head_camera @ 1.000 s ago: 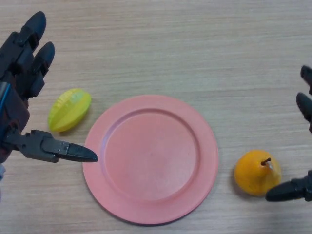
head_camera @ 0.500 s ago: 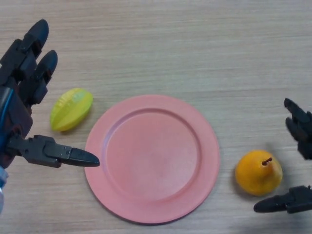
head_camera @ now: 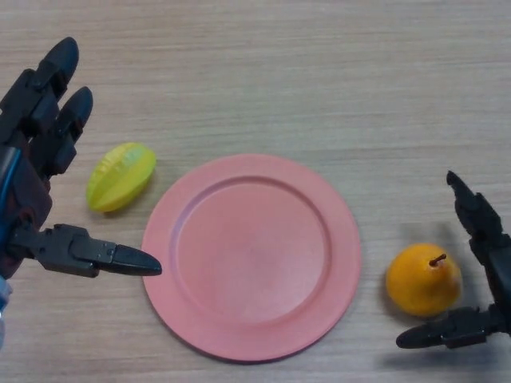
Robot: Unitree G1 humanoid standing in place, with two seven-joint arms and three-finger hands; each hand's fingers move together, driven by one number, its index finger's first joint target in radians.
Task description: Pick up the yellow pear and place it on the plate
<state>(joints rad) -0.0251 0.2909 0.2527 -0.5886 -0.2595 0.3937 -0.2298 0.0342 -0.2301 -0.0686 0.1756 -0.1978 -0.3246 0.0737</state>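
Both hands are cut off by the frame edges: the right hand (head_camera: 479, 271) shows only its fingers and thumb at the right border, its palm out of view, and the left hand (head_camera: 36, 183) runs off the left border at the wrist. The pink plate (head_camera: 251, 257) lies whole in view on the wooden table (head_camera: 319, 80). The yellow pear (head_camera: 423, 279) rests on the table just right of the plate, apart from its rim, stem pointing up and to the right. The right hand is spread wide around the pear without clearly touching it: the fingers reach up on the pear's far-right side and the thumb stretches below it, pointing toward the plate, so the pear sits in the gap between them. Left of the plate, the left hand is likewise spread, fingers straight, thumb tip near the plate's left rim, and a yellow-green starfruit (head_camera: 120, 176) lies between its fingers and thumb, untouched
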